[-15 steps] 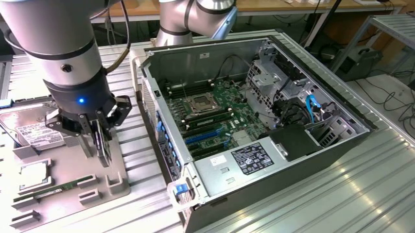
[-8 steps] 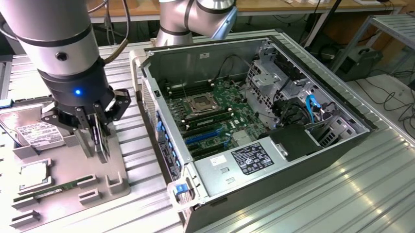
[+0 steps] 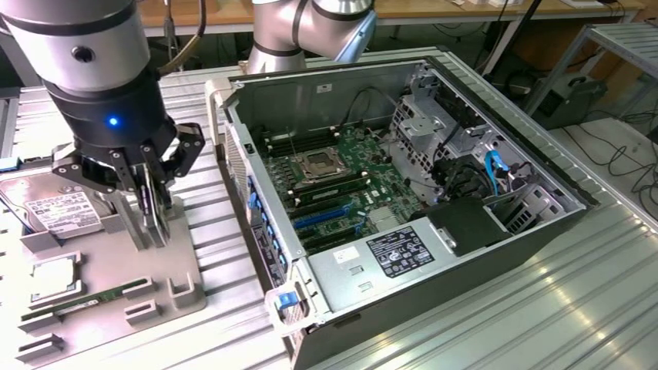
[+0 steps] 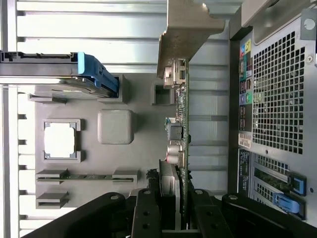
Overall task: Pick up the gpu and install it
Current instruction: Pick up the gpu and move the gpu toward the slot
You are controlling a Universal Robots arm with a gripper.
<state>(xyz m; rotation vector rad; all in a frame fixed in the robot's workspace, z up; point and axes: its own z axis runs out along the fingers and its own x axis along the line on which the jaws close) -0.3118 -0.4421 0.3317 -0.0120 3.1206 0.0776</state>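
The black two-fingered gripper pinches the thin green circuit-board gpu with its silvery bracket, edge-up over the grey moulded holder tray; whether it has lifted clear, I can't tell; the open dark computer case alongside seems not yet fitted.

There is one graphics card, green with a metal bracket, and one pincer. One open computer case lies on the surface. One gray tray sits beside it. The tray carries three loose parts: one hard drive, one square processor chip and one narrow memory stick.
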